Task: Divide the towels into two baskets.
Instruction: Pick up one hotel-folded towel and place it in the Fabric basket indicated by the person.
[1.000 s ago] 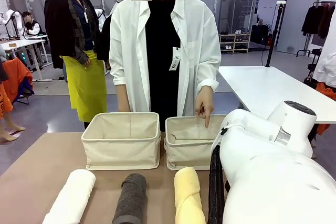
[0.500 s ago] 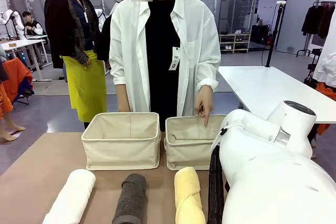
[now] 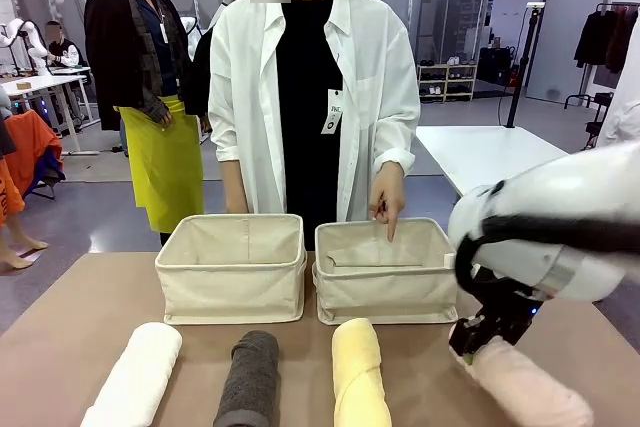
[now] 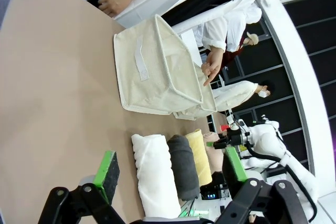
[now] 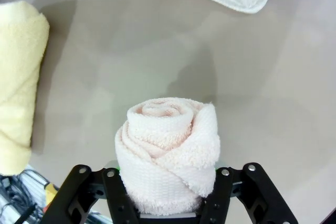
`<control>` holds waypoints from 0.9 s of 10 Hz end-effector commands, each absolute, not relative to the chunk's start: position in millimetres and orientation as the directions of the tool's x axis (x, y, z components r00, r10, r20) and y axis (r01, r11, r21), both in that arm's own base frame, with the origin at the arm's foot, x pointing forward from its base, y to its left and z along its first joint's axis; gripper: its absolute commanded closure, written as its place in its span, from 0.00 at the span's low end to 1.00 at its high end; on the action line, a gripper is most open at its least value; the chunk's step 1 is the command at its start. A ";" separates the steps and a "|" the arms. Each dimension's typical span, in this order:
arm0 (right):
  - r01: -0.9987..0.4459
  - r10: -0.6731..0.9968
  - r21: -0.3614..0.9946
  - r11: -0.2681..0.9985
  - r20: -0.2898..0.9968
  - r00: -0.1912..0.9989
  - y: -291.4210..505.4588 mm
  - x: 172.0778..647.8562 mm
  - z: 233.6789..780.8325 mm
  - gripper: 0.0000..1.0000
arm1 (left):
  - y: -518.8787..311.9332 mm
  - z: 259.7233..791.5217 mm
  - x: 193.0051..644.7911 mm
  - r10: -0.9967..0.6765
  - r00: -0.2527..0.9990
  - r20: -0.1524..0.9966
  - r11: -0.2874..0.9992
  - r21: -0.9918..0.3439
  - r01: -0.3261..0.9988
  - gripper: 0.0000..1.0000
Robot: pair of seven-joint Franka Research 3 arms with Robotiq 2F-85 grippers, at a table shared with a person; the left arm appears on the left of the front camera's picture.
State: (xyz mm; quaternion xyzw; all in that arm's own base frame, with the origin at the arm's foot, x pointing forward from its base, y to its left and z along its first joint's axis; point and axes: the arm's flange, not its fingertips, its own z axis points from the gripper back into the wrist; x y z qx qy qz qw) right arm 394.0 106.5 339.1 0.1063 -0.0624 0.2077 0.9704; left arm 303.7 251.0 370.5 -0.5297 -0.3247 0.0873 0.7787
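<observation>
Reaches low from the right with the right claw (image 3: 468,345) clamped on the pale pink towel (image 3: 530,392) at its far end, near the right basket (image 3: 385,287), and holds the left claw (image 4: 170,169) spread over the desk (image 4: 52,77).

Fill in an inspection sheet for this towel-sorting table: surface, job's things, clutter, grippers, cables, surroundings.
Surface: brown table top.
Job's things: left basket and right basket side by side; white towel, grey towel, yellow towel in a row nearer; pink towel gripped.
Clutter: nothing seen.
Grippers: right gripper, jaws shut on the pink towel's end; left gripper, jaws open, holding nothing.
Cables: black cable along the right arm.
Surroundings: person's hand pointing into the right basket; other people behind.
</observation>
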 end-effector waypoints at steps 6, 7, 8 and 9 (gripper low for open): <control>-0.949 0.932 -0.050 0.310 0.212 0.294 172.7 405.9 466.4 0.67 | 252.6 372.3 302.0 0.484 0.770 0.417 0.418 -0.883 0.216 0.00; -0.978 0.967 -0.081 0.191 0.185 0.173 180.4 405.9 481.6 0.67 | 252.6 372.3 302.0 0.484 0.770 0.417 0.418 -0.883 0.216 0.00; -0.987 0.982 -0.111 0.115 0.161 0.096 192.0 405.1 495.3 0.67 | 252.6 372.3 302.0 0.484 0.770 0.417 0.418 -0.883 0.216 0.00; -0.981 0.974 -0.114 0.155 0.181 0.133 203.3 406.3 500.8 0.67 | 252.6 372.3 302.0 0.484 0.770 0.417 0.418 -0.883 0.216 0.00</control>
